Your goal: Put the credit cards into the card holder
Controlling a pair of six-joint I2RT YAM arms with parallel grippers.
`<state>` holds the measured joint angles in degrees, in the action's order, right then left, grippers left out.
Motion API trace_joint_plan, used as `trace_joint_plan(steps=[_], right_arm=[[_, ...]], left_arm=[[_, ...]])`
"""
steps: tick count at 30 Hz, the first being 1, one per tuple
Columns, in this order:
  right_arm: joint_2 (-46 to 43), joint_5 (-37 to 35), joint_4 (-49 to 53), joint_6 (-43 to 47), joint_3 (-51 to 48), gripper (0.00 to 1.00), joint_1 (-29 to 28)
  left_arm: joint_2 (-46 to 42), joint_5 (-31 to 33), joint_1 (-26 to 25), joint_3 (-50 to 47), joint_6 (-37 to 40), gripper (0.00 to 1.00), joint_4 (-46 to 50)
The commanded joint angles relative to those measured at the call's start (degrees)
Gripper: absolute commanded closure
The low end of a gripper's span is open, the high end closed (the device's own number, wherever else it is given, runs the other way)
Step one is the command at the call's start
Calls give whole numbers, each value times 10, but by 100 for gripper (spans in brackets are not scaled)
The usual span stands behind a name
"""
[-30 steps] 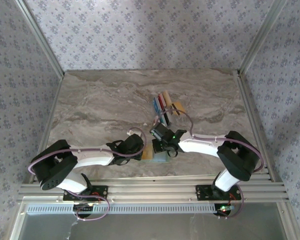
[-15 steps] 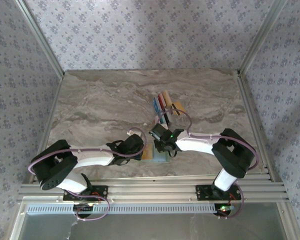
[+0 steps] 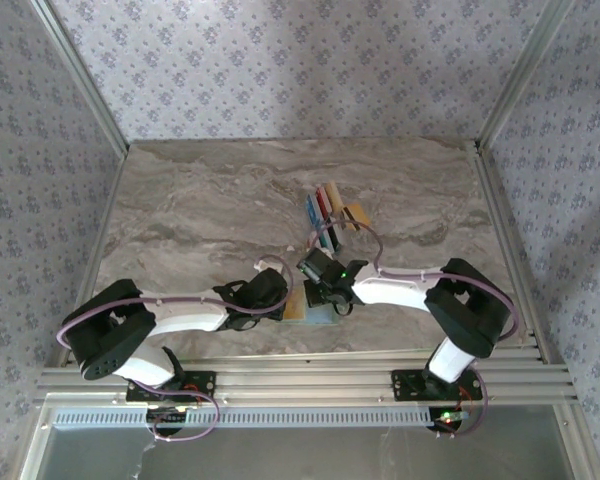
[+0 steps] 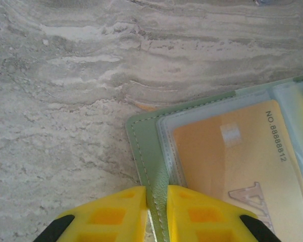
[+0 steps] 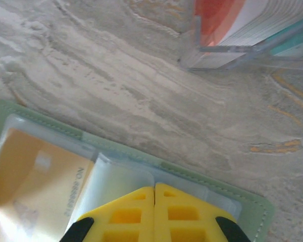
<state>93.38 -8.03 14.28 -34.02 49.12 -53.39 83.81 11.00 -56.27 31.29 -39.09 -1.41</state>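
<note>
Left jaws: part open at the holder's [image 4: 144, 146] edge.
Right jaws: pressed together over the holder's clear pocket.
Holder: lay open on the worktop [image 3: 210, 200], tan card [image 4: 227, 161] inside.
Other cards [image 3: 326, 211]: stood farther back.

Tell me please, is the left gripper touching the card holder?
Touching. The left wrist view shows the left gripper part open at the green edge of the card holder.

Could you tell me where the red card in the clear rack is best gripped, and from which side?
I would grip the red card by its free upper edge, from above, a finger on each flat face. It stands on edge in the clear rack, its lower part enclosed, with the blue card close beside.
</note>
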Motion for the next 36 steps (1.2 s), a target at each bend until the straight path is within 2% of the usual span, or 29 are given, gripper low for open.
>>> trace_joint_plan(steps=[1,6,14,16,21,28,34,36], right_arm=[[-32,39,-25,-4,-11,100,-2],[-36,84,-50,-2,-7,100,5],[15,143,-108,-31,8,100,10],[20,157,-125,-34,9,95,11],[27,174,-143,-42,11,91,15],[37,181,-147,-46,18,74,16],[46,194,-152,-46,25,68,16],[49,199,-152,-44,30,63,14]], left_arm=[[46,-40,-9,-19,-9,82,-10],[41,-38,-8,-22,-16,82,-16],[1,-28,-9,-27,-23,80,2],[-13,-19,-8,-28,-25,79,14],[-38,-14,-8,-30,-26,74,35],[-77,-11,2,-44,-35,69,56],[-150,-11,16,-68,-39,63,86],[-180,-9,21,-74,-40,62,104]])
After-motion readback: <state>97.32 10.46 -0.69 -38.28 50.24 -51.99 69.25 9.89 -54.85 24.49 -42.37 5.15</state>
